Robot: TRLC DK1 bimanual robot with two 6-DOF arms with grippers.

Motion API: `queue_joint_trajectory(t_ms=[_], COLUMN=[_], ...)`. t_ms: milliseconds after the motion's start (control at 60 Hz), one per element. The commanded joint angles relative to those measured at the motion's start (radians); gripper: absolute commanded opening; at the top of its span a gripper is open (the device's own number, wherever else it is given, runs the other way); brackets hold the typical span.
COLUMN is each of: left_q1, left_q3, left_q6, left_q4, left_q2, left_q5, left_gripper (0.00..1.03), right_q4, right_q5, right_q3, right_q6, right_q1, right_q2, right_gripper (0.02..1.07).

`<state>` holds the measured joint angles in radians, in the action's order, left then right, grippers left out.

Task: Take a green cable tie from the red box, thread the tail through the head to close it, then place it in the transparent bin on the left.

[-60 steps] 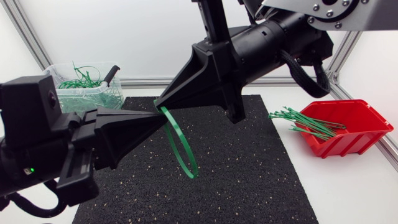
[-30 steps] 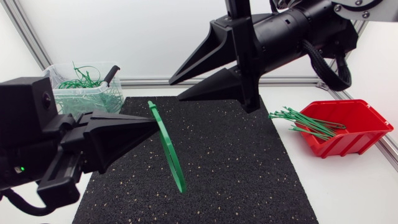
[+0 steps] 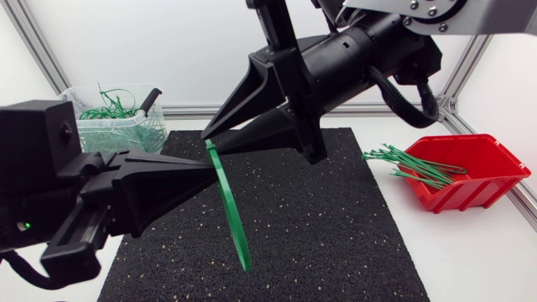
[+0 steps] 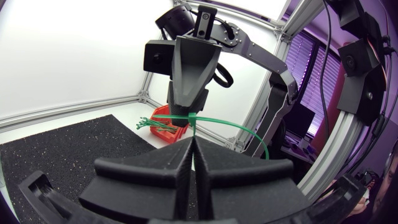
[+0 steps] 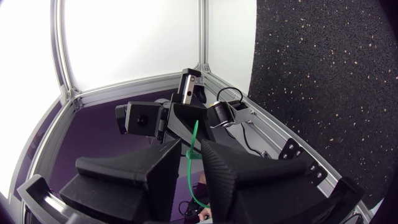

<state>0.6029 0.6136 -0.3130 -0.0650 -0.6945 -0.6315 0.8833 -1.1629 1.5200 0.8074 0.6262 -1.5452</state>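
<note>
— White table (image 3: 470,252) with a black mat (image 3: 336,218) on it, seen from overhead. Where's the tie?
— Up in the air over the mat. The tie (image 3: 231,210) looks like a loop seen nearly edge-on. It hangs from the left gripper (image 3: 205,165), which is clamped on its top end.
— And the right gripper?
— The right gripper (image 3: 213,141) reaches past the middle with its fingers apart. Their tips are at the top of the tie, just above the left gripper.
— Box and bin?
— The box (image 3: 491,164) sits at the mat's right edge, with spare ties (image 3: 415,166) poking over its rim. The bin (image 3: 109,87) is off the mat's far left corner and has green ties in it. Both are well apart from the held tie.
— Left wrist view?
— The left gripper (image 4: 190,146) has its fingers pressed together, and the tie (image 4: 236,127) rises from between the tips and arcs off to one side. The right gripper (image 4: 188,112) points down at it just ahead, with the box (image 4: 163,112) beyond.
— Right wrist view?
— The right gripper (image 5: 191,149) has its fingers spread with the tie (image 5: 195,134) in the gap. I can't tell whether it touches either finger. The left arm is beyond it, and the mat (image 5: 323,74) is off to one side.
</note>
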Motion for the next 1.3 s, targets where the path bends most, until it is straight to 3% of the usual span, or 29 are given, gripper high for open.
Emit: queue_joint_trajectory(t_ms=[0, 367, 617, 1283], left_q1=[-0.002, 0.011, 0.023, 0.051], left_q3=[0.025, 0.026, 0.023, 0.029], left_q6=[0.011, 0.011, 0.011, 0.009], left_q4=[-0.015, -0.018, -0.015, 0.005], left_q2=[-0.007, -0.008, -0.002, 0.036], left_q5=[-0.010, -0.010, -0.011, -0.010], left_gripper=[0.03, 0.03, 0.03, 0.03], right_q4=[0.009, 0.017, -0.009, -0.020], right_q5=[0.000, 0.000, 0.016, 0.039], right_q3=[0.028, 0.029, 0.029, 0.034], right_q6=[-0.010, -0.013, -0.008, -0.013], right_q1=[0.004, 0.023, 0.015, -0.017], right_q2=[-0.021, -0.032, -0.029, -0.125], right_gripper=[0.31, 0.27, 0.08, 0.08])
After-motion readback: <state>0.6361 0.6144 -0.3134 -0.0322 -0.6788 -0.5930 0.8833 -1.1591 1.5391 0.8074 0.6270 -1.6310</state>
